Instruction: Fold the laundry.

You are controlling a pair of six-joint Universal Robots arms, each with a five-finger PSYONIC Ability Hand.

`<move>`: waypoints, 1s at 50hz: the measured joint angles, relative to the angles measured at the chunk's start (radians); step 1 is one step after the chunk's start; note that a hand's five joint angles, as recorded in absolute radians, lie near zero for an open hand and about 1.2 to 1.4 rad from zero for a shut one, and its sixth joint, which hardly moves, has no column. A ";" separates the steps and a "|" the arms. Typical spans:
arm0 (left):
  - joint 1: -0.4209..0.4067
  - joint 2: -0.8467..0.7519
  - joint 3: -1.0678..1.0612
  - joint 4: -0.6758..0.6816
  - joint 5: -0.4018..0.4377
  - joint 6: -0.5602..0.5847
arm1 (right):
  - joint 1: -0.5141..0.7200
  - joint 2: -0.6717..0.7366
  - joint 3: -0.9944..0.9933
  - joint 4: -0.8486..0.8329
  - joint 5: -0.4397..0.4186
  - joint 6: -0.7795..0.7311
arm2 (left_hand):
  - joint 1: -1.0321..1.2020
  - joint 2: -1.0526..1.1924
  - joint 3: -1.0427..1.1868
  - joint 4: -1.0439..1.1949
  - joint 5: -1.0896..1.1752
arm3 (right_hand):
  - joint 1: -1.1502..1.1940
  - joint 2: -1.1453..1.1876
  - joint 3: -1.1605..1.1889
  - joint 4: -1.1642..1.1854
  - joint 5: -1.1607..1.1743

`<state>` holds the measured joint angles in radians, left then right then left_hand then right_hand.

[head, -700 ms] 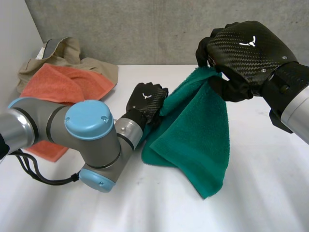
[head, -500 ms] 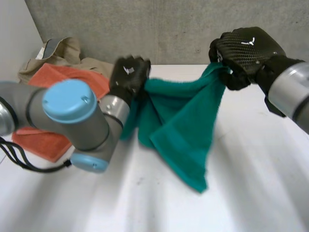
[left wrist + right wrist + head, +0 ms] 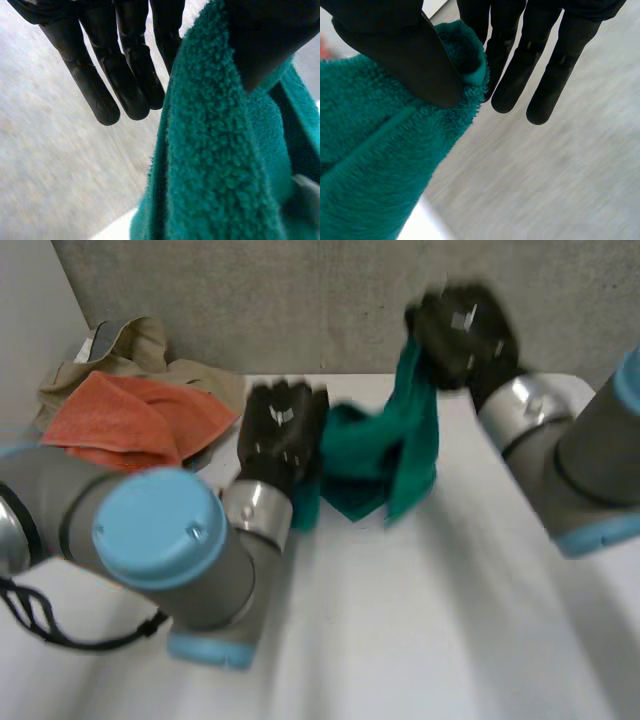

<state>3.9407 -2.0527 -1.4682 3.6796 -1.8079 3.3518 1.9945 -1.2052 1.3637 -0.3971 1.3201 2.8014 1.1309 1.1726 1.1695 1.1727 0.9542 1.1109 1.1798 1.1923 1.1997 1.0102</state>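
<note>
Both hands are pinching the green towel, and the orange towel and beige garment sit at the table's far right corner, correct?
No, the pile is at the far left corner, not the right: the head view shows the orange towel and beige garment at the robot's left. The rest holds: the left hand and right hand both pinch the green towel.

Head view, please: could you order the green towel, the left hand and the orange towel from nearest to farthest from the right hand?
1. The green towel, pinched in the right hand itself.
2. The left hand, at the towel's other end, mid-table.
3. The orange towel, at the far-left corner.
</note>
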 measured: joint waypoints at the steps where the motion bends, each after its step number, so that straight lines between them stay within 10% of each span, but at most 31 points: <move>1: -0.005 0.001 -0.028 -0.014 0.000 0.000 | -0.001 0.011 0.023 0.026 -0.007 -0.004 | 0.000 0.000 0.000 0.000 0.000 | 0.000 0.000 0.000 0.000 0.000; 11: -0.011 0.151 -0.164 -0.326 0.001 0.001 | -0.013 0.062 0.177 0.214 -0.027 -0.148 | -0.932 -0.964 -0.958 -0.966 -0.907 | 0.000 0.000 0.000 0.000 0.000; 19: 0.106 0.246 -0.117 -0.440 0.056 0.000 | -0.009 -0.025 0.230 0.211 -0.030 -0.191 | -0.932 -0.970 -0.960 -0.968 -0.908 | 0.000 0.000 0.000 0.000 0.000; 32: 0.234 0.011 -0.014 -0.433 0.419 0.004 | -0.002 -0.146 0.264 0.204 -0.024 -0.171 | -0.738 -0.791 -0.789 -0.788 -0.743 | -0.001 0.000 0.000 0.000 0.000; 50: 0.216 -0.143 0.058 -0.432 0.449 -0.002 | -0.012 -0.142 0.283 0.206 -0.009 -0.168 | -0.638 -0.680 -0.677 -0.678 -0.633 | -0.001 0.000 0.000 0.000 0.000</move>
<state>4.1568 -2.1957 -1.4100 3.2473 -1.3588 3.3502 1.9826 -1.3476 1.6463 -0.1909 1.3109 2.6332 0.4926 0.4922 0.4929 0.4950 0.3217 1.1103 1.1798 1.1923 1.1997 1.0103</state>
